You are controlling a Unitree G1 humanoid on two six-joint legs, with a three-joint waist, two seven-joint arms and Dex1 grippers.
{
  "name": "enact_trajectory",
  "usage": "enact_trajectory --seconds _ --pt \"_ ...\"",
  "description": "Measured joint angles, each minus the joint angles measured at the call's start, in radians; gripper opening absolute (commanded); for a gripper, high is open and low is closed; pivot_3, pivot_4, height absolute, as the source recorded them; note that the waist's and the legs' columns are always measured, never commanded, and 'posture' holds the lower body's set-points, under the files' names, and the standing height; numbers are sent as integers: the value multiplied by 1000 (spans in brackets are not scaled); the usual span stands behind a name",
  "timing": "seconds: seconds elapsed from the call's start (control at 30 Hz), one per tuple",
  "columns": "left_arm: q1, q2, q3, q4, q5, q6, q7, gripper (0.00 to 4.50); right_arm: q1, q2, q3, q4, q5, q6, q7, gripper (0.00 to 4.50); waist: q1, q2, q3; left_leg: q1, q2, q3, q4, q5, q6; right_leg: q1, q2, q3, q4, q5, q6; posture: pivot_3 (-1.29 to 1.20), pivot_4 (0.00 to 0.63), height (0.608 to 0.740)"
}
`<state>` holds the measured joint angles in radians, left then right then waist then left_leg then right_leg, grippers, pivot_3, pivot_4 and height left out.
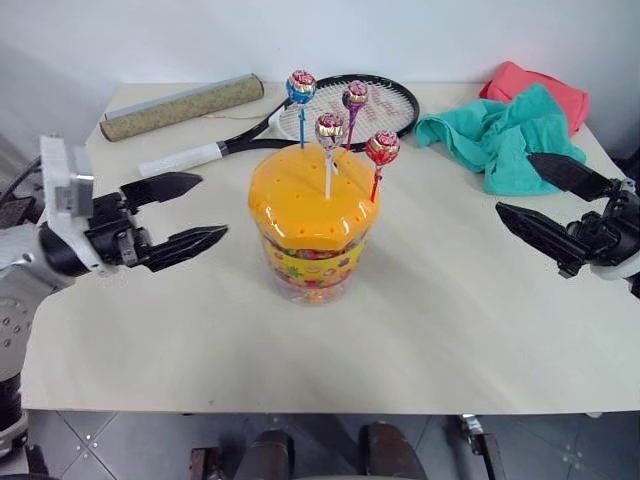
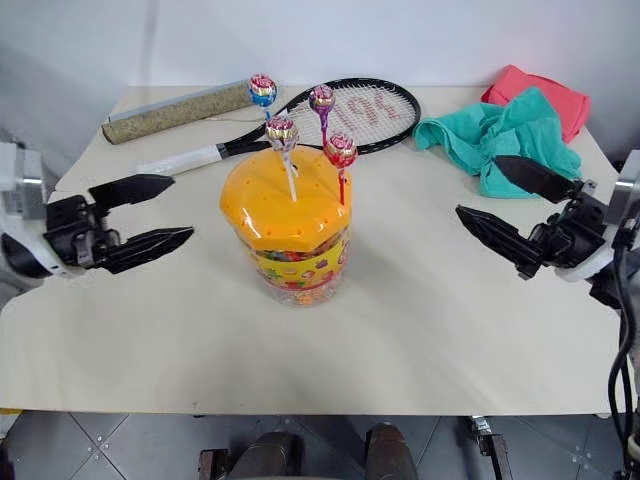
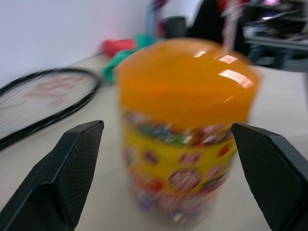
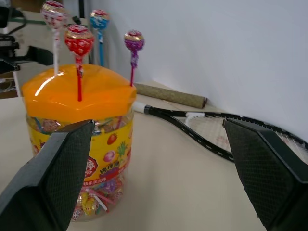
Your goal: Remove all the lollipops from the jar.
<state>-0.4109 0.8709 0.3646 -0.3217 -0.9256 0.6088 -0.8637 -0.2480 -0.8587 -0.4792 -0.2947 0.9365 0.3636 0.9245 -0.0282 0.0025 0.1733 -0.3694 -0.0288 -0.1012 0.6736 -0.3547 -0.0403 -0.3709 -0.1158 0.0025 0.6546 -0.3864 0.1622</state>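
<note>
Right in the middle of the table [image 1: 450, 340] stands the jar [image 1: 312, 240], a clear tub of coloured sweets with a yellow printed label and a wide orange lid [image 1: 310, 195] dotted with holes. All four lollipops are upright in that lid on their thin sticks: the blue lollipop [image 1: 301, 86] toward the back on the robot's left, the purple lollipop [image 1: 355, 95] toward the back on its right, the pink-silver lollipop [image 1: 330, 128] on a white stick near the lid's middle, and the red lollipop [image 1: 382, 148] at the lid's right side. None of them is touched by anything.

Just behind the jar, toward the table's far edge, lies a black racket [image 1: 350, 105] with a white-wrapped handle pointing at the left edge. Beyond its handle, near the far left corner, rests a rolled speckled mat [image 1: 180, 107]. At the far right corner a teal cloth [image 1: 500, 135] is bunched up, with a red cloth [image 1: 545, 90] under and behind it.

On either side of the jar and well apart from it, the two arms hover above the tabletop. The left gripper [image 1: 180, 215] has its black fingers spread wide, tips aimed at the jar, holding nothing. The right gripper [image 1: 525, 190] mirrors it from the other side, fingers likewise parted and empty.
</note>
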Motion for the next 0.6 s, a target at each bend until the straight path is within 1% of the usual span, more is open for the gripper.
enact_trajectory --seconds 0.03,0.1,0.23,0.43,0.6 --pt "-34 -36 -15 -2 -14 8 24 4500 -9 4 6 12 -20 -13 7 4470 1 0 0 -1 0 1 1 0 0 0 0 -1 0 0 0 0 150 740" --pt "-72 -77 -46 -3 -20 21 54 4500 -16 11 19 24 -49 -23 18 4470 2 -1 0 -1 -1 1 3 0 0 0 0 -1 1 0 0 0 150 740" --pt "-156 -176 -149 -3 -21 63 112 4500 -20 45 55 31 -94 -34 21 4470 1 -1 1 -2 -2 2 4 0 0 1 0 -2 2 0 0 0 150 740" --pt "-207 -245 -210 -56 -35 111 167 4500 -19 61 61 28 -105 -32 9 4470 5 -1 1 -1 -2 0 6 0 0 4 0 -4 1 0 0 0 150 740" --pt "-272 -300 -277 -53 -8 118 183 4500 11 62 52 12 -103 -17 -3 4470 27 -1 1 -1 -3 -1 8 0 0 8 -1 -6 -2 1 2 0 150 740"
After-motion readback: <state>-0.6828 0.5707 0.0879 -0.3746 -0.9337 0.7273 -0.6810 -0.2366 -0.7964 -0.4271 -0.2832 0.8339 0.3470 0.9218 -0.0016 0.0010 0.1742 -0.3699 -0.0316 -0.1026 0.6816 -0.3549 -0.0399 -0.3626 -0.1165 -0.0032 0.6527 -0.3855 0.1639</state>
